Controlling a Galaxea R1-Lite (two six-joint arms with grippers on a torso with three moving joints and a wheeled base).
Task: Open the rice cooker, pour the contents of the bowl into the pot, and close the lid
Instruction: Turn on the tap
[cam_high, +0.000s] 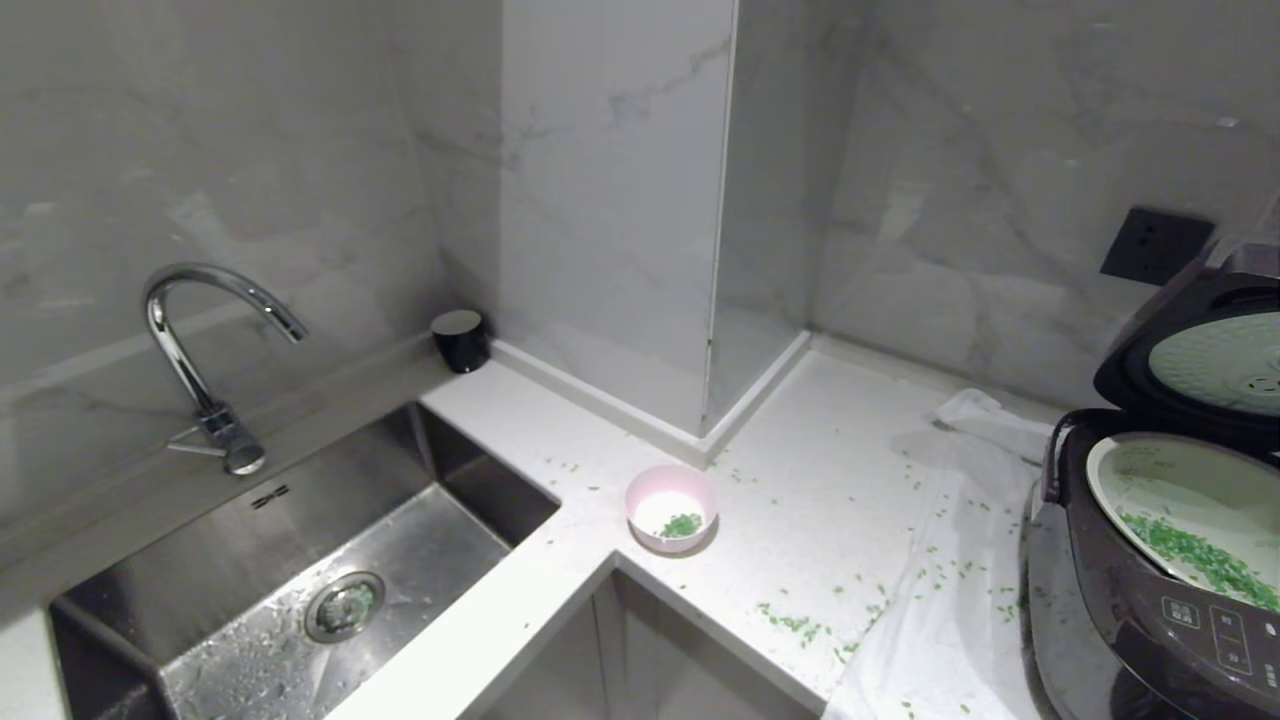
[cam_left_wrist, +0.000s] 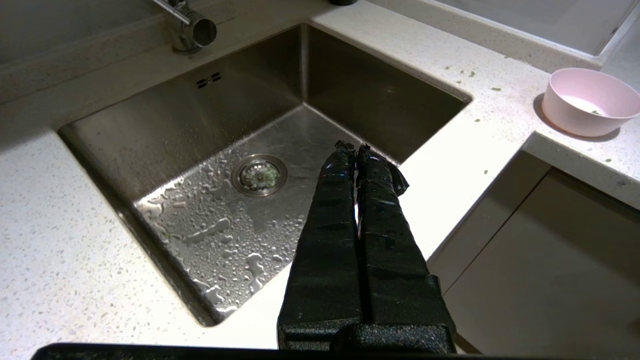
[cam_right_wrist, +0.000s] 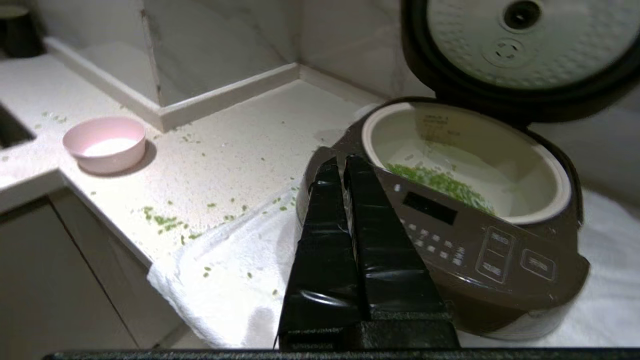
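**Cooker open, grains in pot and scattered on counter; both grippers empty**

Head view. The cooker (cam_high: 1150, 560) stands at the right edge of the counter (cam_high: 820, 480) on a white cloth (cam_high: 950, 600). Its lid (cam_high: 1200, 350) is raised, pale underside plate facing forward. The pot (cam_high: 1190, 500) sits in the body, with green grains (cam_high: 1200, 555) lying along its lower side. The bowl (cam_high: 671, 507) stands upright near the counter's inner corner, well apart from the cooker, a small clump of grains left inside. Loose grains lie scattered over the counter and cloth between bowl and cooker. The sink (cam_high: 300, 560) is to the left, wet, with a tap (cam_high: 200, 340) behind it and a dark cup (cam_high: 460, 340) at the wall. A dark socket (cam_high: 1155, 243) is on the wall above the cooker. Neither arm shows here.

Left wrist view. The left gripper (cam_left_wrist: 352, 148) hangs over the sink's near corner, fingers pressed together, holding nothing. The drain (cam_left_wrist: 259, 174) lies to the left of its tips, and water drops cover the sink floor. The bowl is on the counter off to the side, well apart.

Right wrist view. The right gripper (cam_right_wrist: 340, 162) sits just before the cooker's front corner, fingers pressed together, nothing between them. Whether the tips touch the casing cannot be told. The button panel (cam_right_wrist: 480, 245) faces the camera. The lid stands open behind the pot.
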